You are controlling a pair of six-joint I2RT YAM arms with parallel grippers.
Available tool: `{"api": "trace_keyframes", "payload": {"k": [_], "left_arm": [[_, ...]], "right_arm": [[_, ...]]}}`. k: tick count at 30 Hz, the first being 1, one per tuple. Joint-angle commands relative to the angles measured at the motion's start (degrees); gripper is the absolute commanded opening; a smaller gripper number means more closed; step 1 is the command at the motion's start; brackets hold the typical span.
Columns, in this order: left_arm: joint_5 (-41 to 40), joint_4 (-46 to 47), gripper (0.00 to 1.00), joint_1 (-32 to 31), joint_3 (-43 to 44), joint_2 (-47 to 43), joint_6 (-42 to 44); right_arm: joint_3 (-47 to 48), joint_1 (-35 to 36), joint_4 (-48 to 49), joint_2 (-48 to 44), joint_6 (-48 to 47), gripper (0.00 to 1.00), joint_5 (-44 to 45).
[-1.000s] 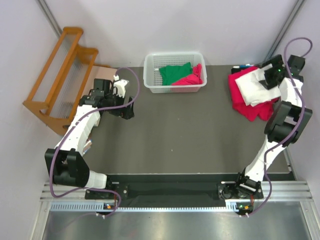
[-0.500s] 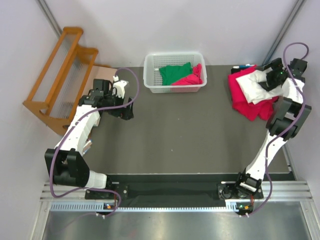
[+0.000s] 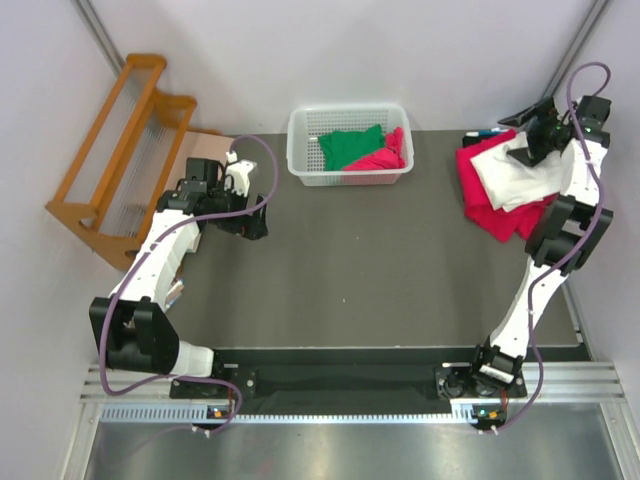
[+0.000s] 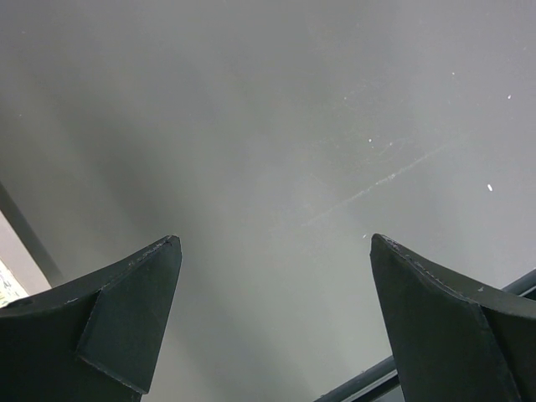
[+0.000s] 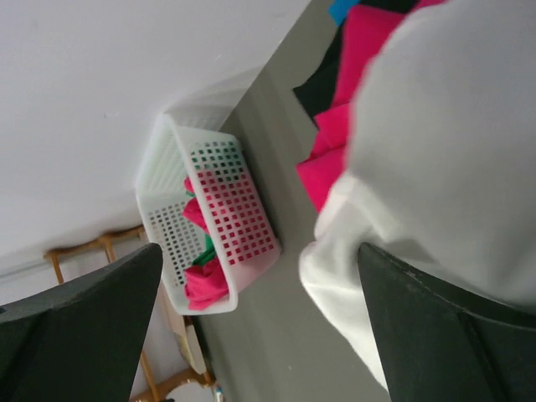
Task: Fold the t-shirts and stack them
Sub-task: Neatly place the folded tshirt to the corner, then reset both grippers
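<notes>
A folded white t-shirt [image 3: 510, 178] lies on a pile of crimson-pink t-shirts [image 3: 490, 215] at the table's far right. My right gripper [image 3: 521, 137] hovers over the far edge of that pile, open and empty. In the right wrist view the white t-shirt [image 5: 444, 151] and the crimson-pink cloth [image 5: 347, 126] fill the right side, beside my right gripper [image 5: 260, 251]. A green t-shirt [image 3: 350, 148] and a crimson-pink t-shirt [image 3: 385, 158] lie crumpled in the basket. My left gripper [image 3: 252, 223] is open over bare mat at the left; the left wrist view shows my left gripper [image 4: 275, 239] with nothing between its fingers.
The white lattice basket [image 3: 345, 110] stands at the far middle of the dark mat [image 3: 360, 260], and it also shows as the basket [image 5: 243, 218] in the right wrist view. A wooden rack [image 3: 120, 150] leans at the far left. A small blue item [image 3: 490, 132] lies behind the pile.
My right gripper has shifted slightly toward the far edge of the pile, staying open. The left arm has not moved.
</notes>
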Motion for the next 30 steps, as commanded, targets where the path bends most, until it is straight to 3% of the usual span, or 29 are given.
{"api": "trace_keyframes", "payload": {"k": [1,12,17,22,27,30], "left_arm": [[1.6,-0.4,0.99,0.4,1.6,-1.3,0.2],[1.5,-0.4,0.99,0.4,1.6,-1.1,-0.1],[0.0,2.6,0.99,0.4,4.1,-0.4,-3.2],[-3.5,4.4,0.99,0.5,13.2,3.4,-9.7],[-6.8,6.3,0.99,1.3,12.7,3.4,-13.3],[-5.8,8.2,0.99,2.8,7.9,0.8,-13.9]], "right_arm": [[1.1,1.4,1.1,-0.7,-1.2,1.0,-3.2],[-10.4,1.4,5.6,-0.1,-3.3,1.0,-2.5],[-9.9,4.7,11.9,-10.4,-3.6,1.0,-6.1],[-6.1,13.8,13.6,-25.9,-10.2,1.0,-4.4],[-27.6,21.5,18.3,-43.4,-16.1,1.0,-1.2],[-40.7,27.1,15.3,-55.0,-24.7,1.0,8.8]]}}
